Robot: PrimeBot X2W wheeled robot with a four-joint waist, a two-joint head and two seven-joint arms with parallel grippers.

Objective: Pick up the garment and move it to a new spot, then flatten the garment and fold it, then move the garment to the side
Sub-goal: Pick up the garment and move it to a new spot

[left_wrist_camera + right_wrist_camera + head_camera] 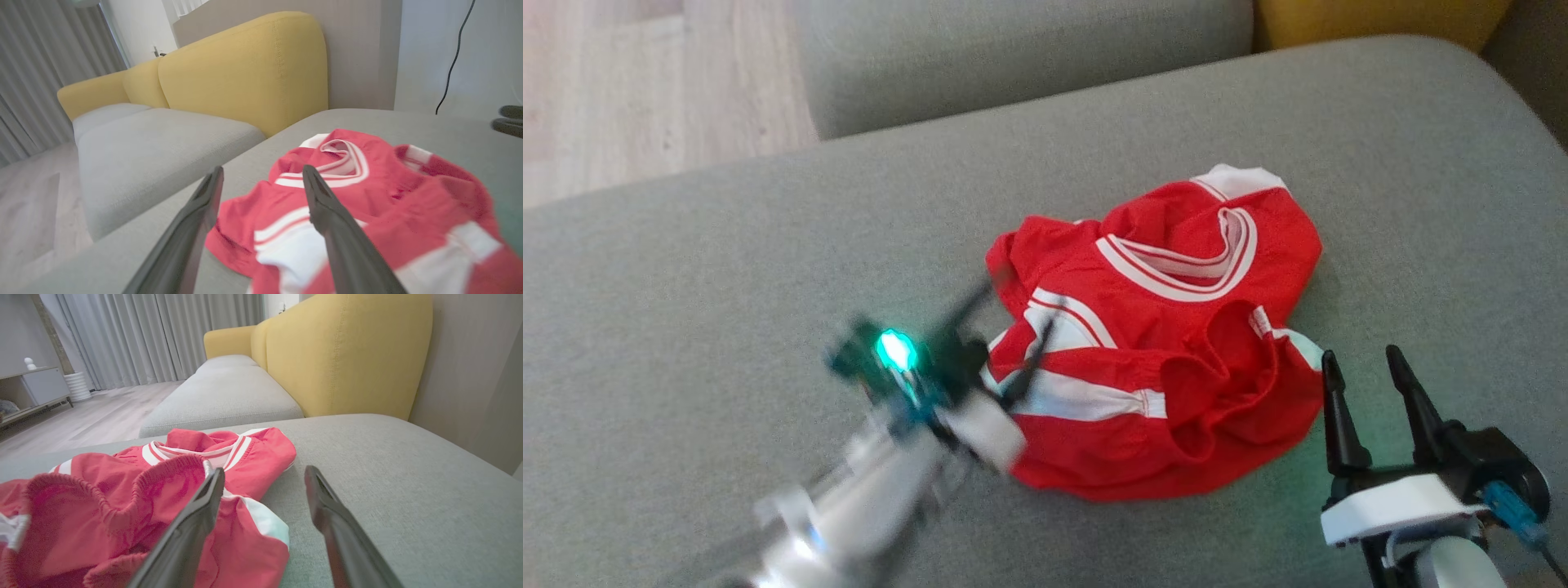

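A red garment (1176, 367) with white stripes and a striped collar lies crumpled on the grey sofa cushion (727, 286). My left gripper (1018, 306) is blurred and open at the garment's left edge, its fingers over the cloth and holding nothing. In the left wrist view the garment (408, 212) spreads beneath and to the right of the open left gripper (262, 168). My right gripper (1361, 353) stands open just off the garment's lower right corner. From the right wrist, the right gripper (265, 470) has its left finger over the garment (122, 490) and its right finger over bare cushion.
A second grey seat cushion (1013, 57) lies beyond the near one, with a gap between them. Yellow backrests (245, 73) stand behind. Wooden floor (645, 82) lies off the cushion's far left edge. Bare cushion extends left and right of the garment.
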